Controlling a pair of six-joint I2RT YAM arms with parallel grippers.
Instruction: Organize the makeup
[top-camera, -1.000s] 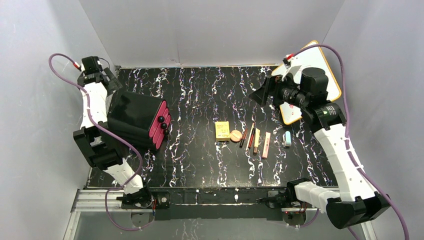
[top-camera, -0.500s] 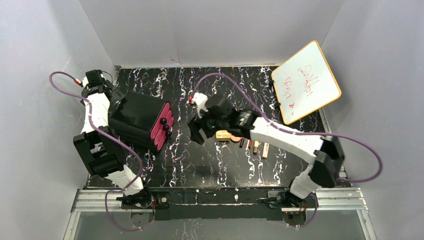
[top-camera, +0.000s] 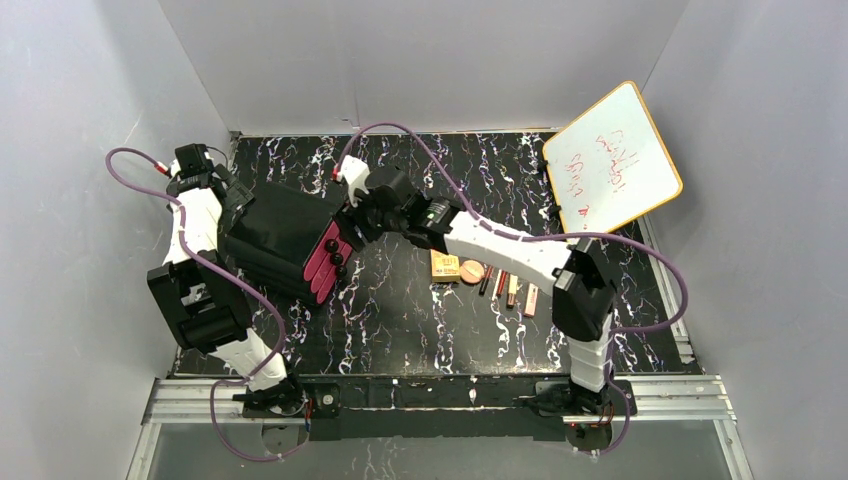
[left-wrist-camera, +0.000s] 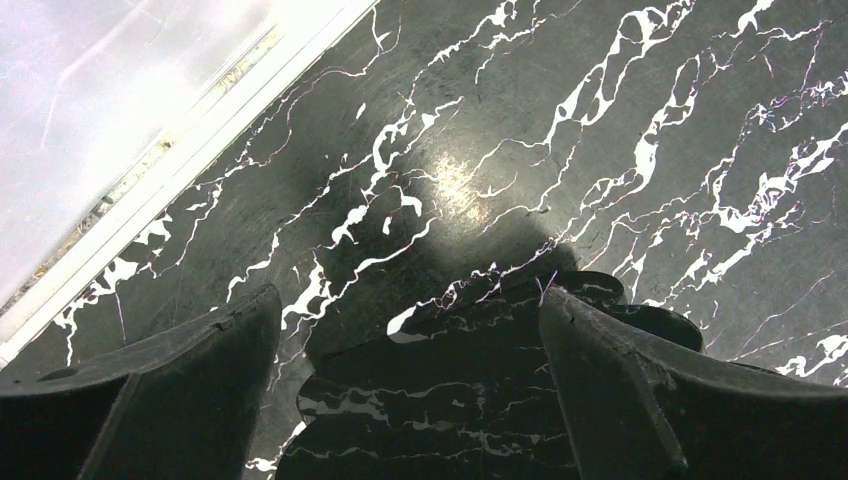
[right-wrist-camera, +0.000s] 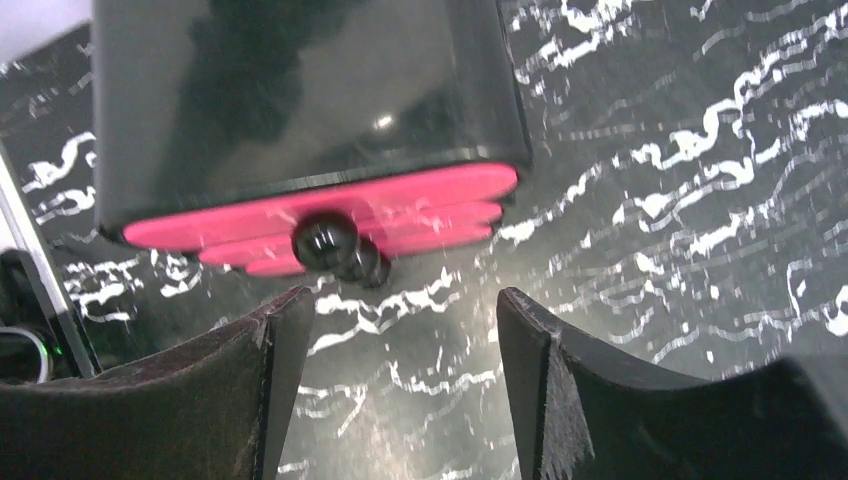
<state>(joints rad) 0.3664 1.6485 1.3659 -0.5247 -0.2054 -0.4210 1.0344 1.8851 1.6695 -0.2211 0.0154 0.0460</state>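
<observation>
The yellow packet (top-camera: 444, 264), peach compact (top-camera: 472, 271), pencils (top-camera: 488, 281), tan stick (top-camera: 513, 290) and pink tube (top-camera: 530, 299) lie in a row on the table (top-camera: 420, 335), right of centre. My right pincer (right-wrist-camera: 390, 300) hangs spread, just short of the black box's (top-camera: 275, 235) pink drawers (right-wrist-camera: 330, 215). My left pincer (left-wrist-camera: 410, 300) is spread behind that box.

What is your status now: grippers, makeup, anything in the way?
Left gripper open, empty, behind black box. Right gripper open, just short of its drawer knob. Makeup in a row on table, untouched. Path to knob clear.
</observation>
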